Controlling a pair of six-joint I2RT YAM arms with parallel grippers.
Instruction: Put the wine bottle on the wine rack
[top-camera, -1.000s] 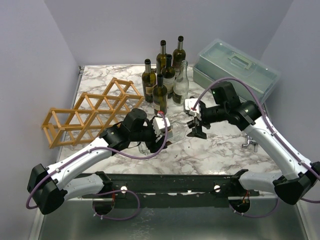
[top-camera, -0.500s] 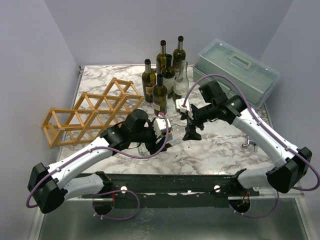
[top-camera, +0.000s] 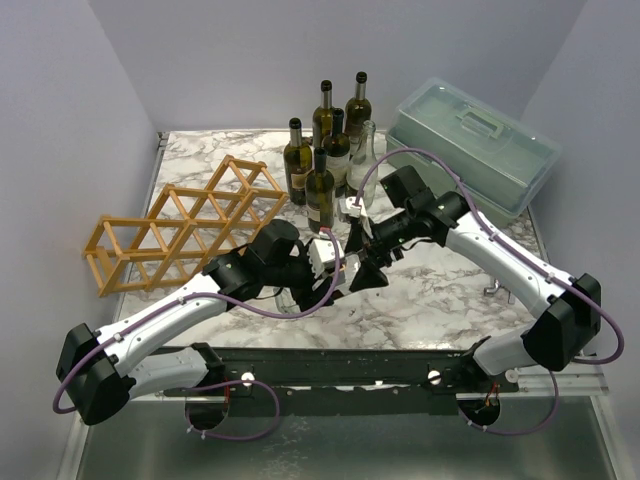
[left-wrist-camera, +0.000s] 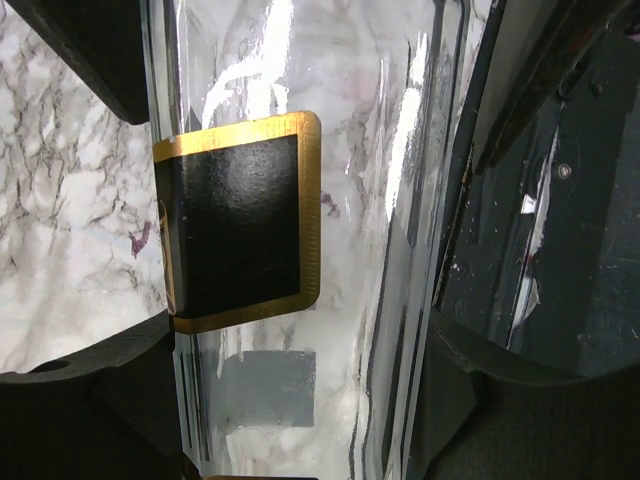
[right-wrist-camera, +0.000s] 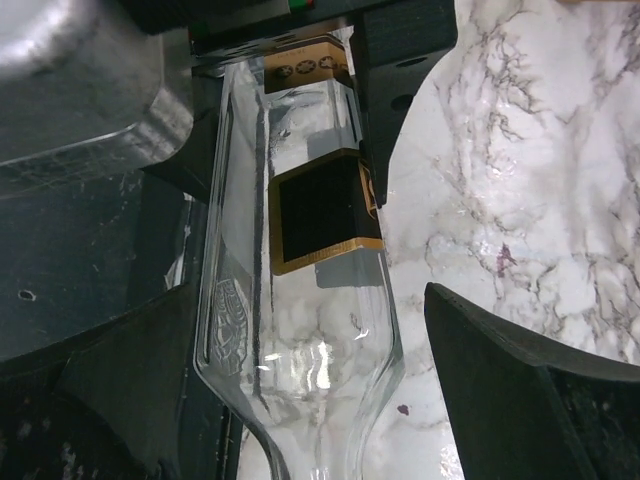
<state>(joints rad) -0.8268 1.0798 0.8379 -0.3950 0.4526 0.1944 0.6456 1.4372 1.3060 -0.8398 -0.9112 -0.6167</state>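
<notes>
Left pincer: clamped across the body of the clear bottle, its fingers just short of the gold-edged black label; the grip is as it was a second ago.
Right pincer: spread, one finger on each side of the bottle near its shoulder. Marble shows between one finger and the glass; whether the other finger touches, I cannot tell.
Change: a second ago the right arm hung well to the right of the bottle. It has since swung left and down until its pincer straddles the glass. The left arm and the bottle have hardly moved.
Meaning: probably a handover or a two-handed regrip is being set up. The bottle is no nearer the rack than before.
Bottle: held low over the near middle of the worktop, to the right of the rack and apart from it, with no part in a cell.
Edges: the standing bottles are just behind both pincers, so any lift toward the back risks a knock. The toolbox sits back right, well apart.
Room: the open marble lies to the right. The way left to the rack runs over the left arm's own forearm, so the approach will likely have to come from above or from the front.
</notes>
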